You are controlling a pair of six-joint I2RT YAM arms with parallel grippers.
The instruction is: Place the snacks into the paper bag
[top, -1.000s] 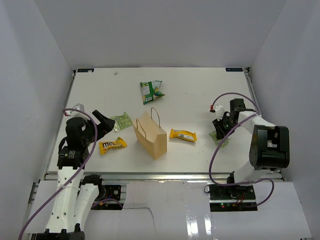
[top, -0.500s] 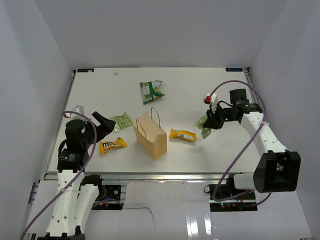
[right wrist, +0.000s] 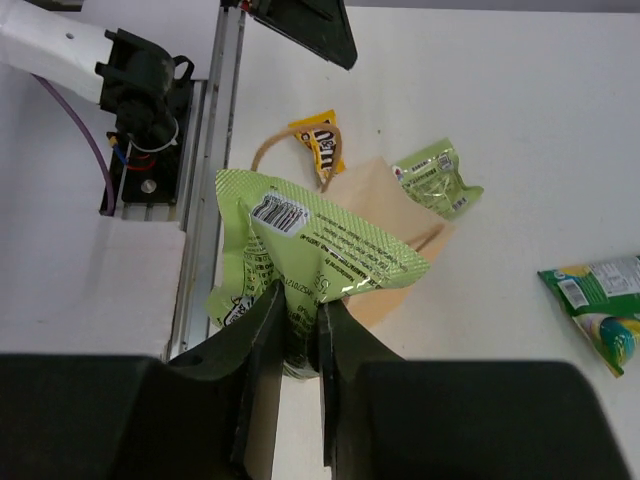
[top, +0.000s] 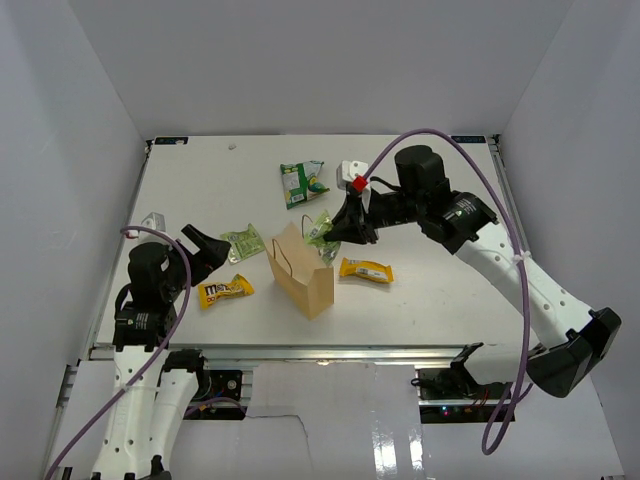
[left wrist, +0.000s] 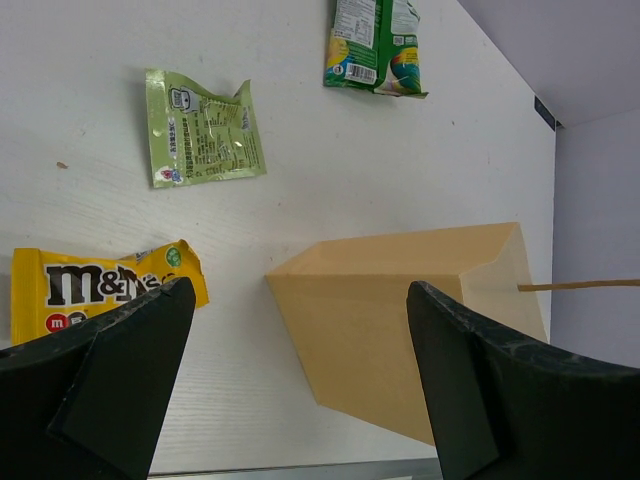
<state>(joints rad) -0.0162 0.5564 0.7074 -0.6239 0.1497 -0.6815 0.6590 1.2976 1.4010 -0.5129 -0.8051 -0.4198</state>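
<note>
The tan paper bag (top: 303,272) stands upright mid-table, also in the left wrist view (left wrist: 410,330) and behind the held packet in the right wrist view (right wrist: 400,250). My right gripper (top: 334,232) is shut on a pale green packet (right wrist: 310,250) and holds it just above the bag's mouth. My left gripper (top: 207,249) is open and empty, left of the bag. A second pale green packet (top: 242,242), a yellow wrapper with brown lettering (top: 225,290), a plain yellow wrapper (top: 365,270) and a green-and-white bag (top: 303,183) lie on the table.
The table's near metal edge (top: 300,352) runs in front of the bag. White walls enclose the table on three sides. A small white and red block (top: 352,174) sits on the right arm near the green-and-white bag.
My right arm has swung left from the right side of the table, carrying the pale green packet to above the bag. The left arm has barely moved.
</note>
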